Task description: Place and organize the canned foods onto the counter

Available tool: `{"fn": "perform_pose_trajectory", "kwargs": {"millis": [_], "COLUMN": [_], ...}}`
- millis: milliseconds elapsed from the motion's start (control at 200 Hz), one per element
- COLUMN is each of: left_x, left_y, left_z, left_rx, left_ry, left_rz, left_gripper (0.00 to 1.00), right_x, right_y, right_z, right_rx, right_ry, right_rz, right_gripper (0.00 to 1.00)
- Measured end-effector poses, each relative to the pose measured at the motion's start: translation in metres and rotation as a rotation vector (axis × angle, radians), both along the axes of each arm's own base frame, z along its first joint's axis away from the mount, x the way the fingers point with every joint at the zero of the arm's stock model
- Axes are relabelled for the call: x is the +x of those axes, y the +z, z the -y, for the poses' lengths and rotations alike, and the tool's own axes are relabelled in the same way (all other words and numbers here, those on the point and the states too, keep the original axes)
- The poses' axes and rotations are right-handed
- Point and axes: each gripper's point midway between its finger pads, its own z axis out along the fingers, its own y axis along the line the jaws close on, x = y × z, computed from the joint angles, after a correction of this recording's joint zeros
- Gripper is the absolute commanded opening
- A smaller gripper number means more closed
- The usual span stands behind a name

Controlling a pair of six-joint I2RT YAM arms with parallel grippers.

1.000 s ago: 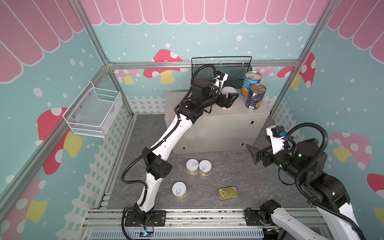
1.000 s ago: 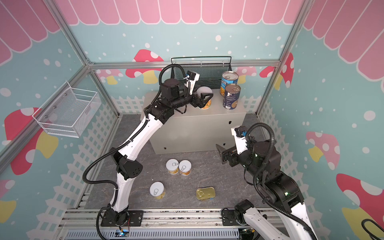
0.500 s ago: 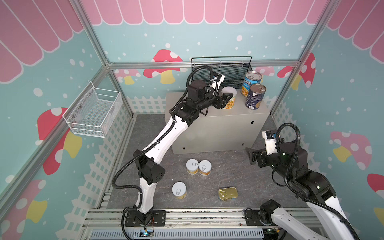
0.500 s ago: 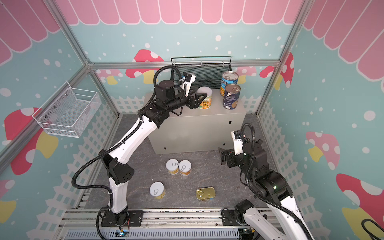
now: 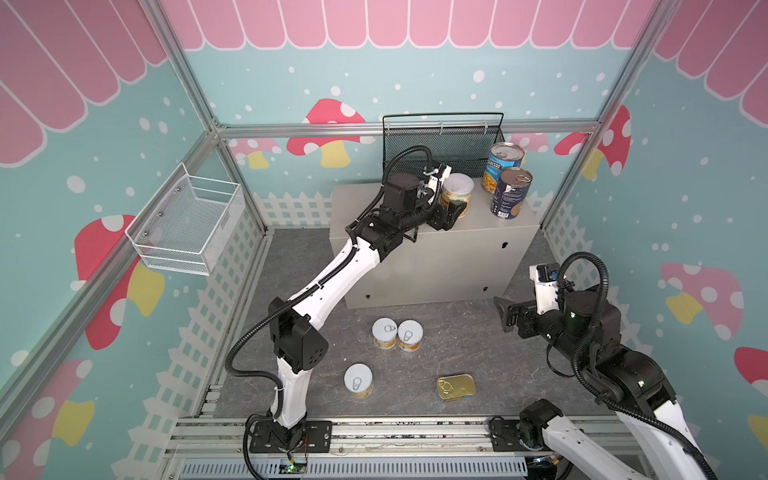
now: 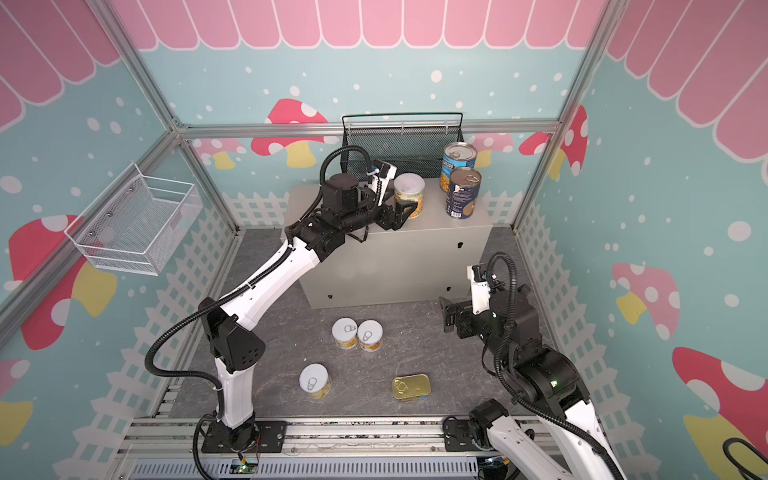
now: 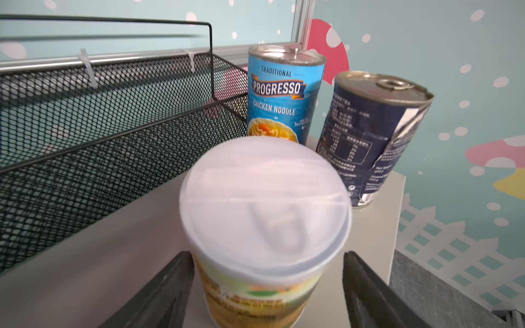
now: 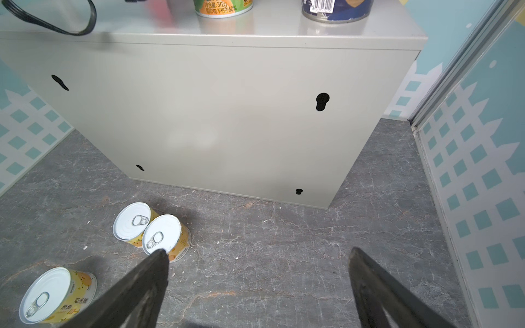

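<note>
Yellow can (image 5: 457,187) stood on the counter (image 5: 436,257), upper centre; left gripper (image 5: 454,205) sat seemingly loose around it, right gripper (image 8: 259,252) gaped wide.

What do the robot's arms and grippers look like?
The left arm and right arm have white shells between chunky black joints, with ribbed black hose looping alongside. Small green lights glow on the right one. The left gripper and right gripper each end in two dark, flat, tapering fingers. A white camera block sits at each wrist.
</note>
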Motion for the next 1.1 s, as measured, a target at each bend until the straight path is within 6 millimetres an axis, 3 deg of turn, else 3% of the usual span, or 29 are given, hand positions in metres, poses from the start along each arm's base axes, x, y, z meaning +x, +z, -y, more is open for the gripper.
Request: {"fn": "perform_pose_trajectory", "kwargs": {"millis": [270,470,750,876,1096], "left_x": [0.002,0.013,0.034,0.041,0.049], "left_y": [0.008,0.008,0.007,0.008,0.007], "left_z": [0.000,0.012,0.022,0.025,0.031], "left_rx": [-0.017,-0.029,-0.045,-0.058,-0.072], "left_ry": [0.004,0.010,0.056,0.067,0.070], "left_rz": [0.011,0.026,0.054,0.065,0.078], "left_gripper": [0.67,0.61,0.64,0.76,0.74], "right_x": [-0.003,-0.005,-0.006,-0.006,-0.006], "right_y": [0.002,-0.001,-0.001,-0.001,-0.001], "right_z": [0.002,0.003,0.003,0.003,0.003], "right_rx": [0.011,0.010,0.012,0.012,0.012], "right_ry": [-0.002,-0.002,-0.002,-0.002,-0.002], "right_rz": [0.015,0.014,0.018,0.018,0.018], "right_gripper": [0.99,0.99,0.99,0.99,0.99]}}
